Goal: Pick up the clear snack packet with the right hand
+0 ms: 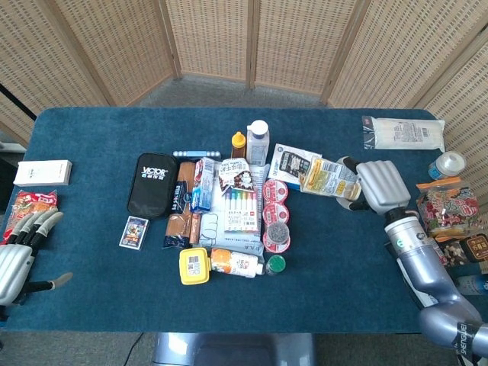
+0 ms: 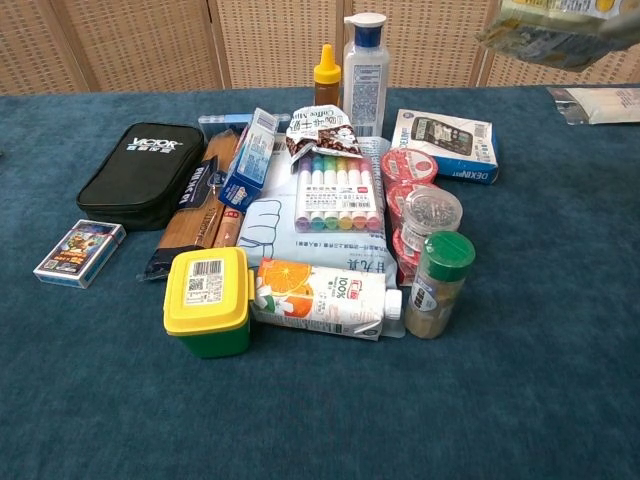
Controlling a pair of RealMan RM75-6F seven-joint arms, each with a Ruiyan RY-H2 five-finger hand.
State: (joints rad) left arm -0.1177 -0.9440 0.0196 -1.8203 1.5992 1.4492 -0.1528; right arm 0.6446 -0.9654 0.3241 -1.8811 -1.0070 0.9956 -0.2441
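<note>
My right hand [image 1: 375, 187] holds the clear snack packet [image 1: 326, 176], yellow-labelled, lifted well above the table to the right of the item cluster. In the chest view only the packet's [image 2: 562, 25] underside shows at the top right edge; the hand itself is out of that frame. The packet hangs over the white calculator box [image 1: 294, 166]. My left hand [image 1: 21, 252] hovers over the table's near left corner, fingers apart and holding nothing.
A central cluster holds a black case [image 1: 152, 184], marker set [image 1: 242, 210], orange juice carton [image 2: 322, 297], yellow tub [image 2: 208, 300], green-lidded jar [image 2: 438, 283], bottles [image 2: 363, 72] and red cups [image 2: 425, 210]. Snack bags [image 1: 448, 210] and a white bottle [image 1: 424, 278] line the right edge.
</note>
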